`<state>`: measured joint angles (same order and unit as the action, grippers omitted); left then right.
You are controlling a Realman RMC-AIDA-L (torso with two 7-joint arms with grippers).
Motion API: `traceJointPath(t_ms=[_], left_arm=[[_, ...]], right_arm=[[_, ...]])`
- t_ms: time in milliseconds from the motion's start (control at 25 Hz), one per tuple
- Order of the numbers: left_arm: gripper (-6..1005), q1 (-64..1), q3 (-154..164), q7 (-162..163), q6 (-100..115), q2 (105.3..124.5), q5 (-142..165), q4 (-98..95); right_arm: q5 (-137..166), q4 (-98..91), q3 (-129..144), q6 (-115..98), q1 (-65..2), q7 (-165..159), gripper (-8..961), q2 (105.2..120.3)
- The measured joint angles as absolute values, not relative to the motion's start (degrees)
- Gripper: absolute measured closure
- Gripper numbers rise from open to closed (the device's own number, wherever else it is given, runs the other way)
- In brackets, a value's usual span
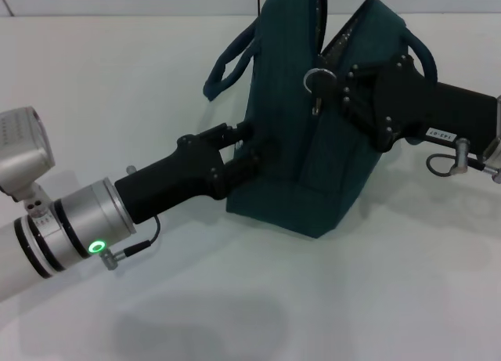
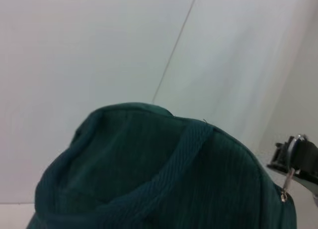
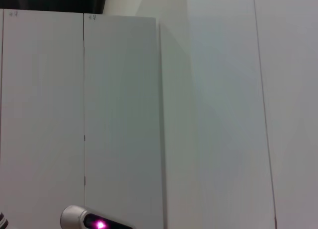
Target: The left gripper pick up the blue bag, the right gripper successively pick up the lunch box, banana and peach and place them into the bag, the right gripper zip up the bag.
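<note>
The blue bag (image 1: pixel 313 142) stands upright in the middle of the white table, its two loop handles out at its sides. My left gripper (image 1: pixel 249 148) is closing at the bag's near side wall but doesn't hold it yet. My right gripper (image 1: pixel 335 83) is at the bag's upper front, shut on the zipper's ring pull (image 1: pixel 319 81). In the left wrist view the bag's fabric and a handle strap (image 2: pixel 169 164) fill the lower part, and the right gripper's tip with the ring pull (image 2: pixel 290 154) shows at the edge. The lunch box, banana and peach are out of view.
The white table (image 1: pixel 258 298) spreads around the bag. The right wrist view shows only white wall panels (image 3: pixel 124 114) and a silver part with a pink light (image 3: pixel 94 221).
</note>
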<state>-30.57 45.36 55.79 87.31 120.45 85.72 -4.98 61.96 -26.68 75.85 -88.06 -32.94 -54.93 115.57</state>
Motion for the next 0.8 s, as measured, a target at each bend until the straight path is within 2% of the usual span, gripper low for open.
traceJointPath(t_ms=[320,360,800], left_arm=[[567,-30.74,45.60,52.81,87.19,120.36,85.13,-5.03],[718,-30.73,45.63,52.25,87.18,120.36,85.24,-4.99],[800,-30.09,47.95,45.70,87.18,120.48,87.24,-3.63]], right_arm=[[61.49,-26.71,75.43,-86.93,-32.81,-54.67,937,115.58],[61.46,-26.77,75.42,-86.42,-32.87,-54.66,937,115.59],[55.71,-26.81,75.32,-82.27,-32.95,-54.67,935,115.65]])
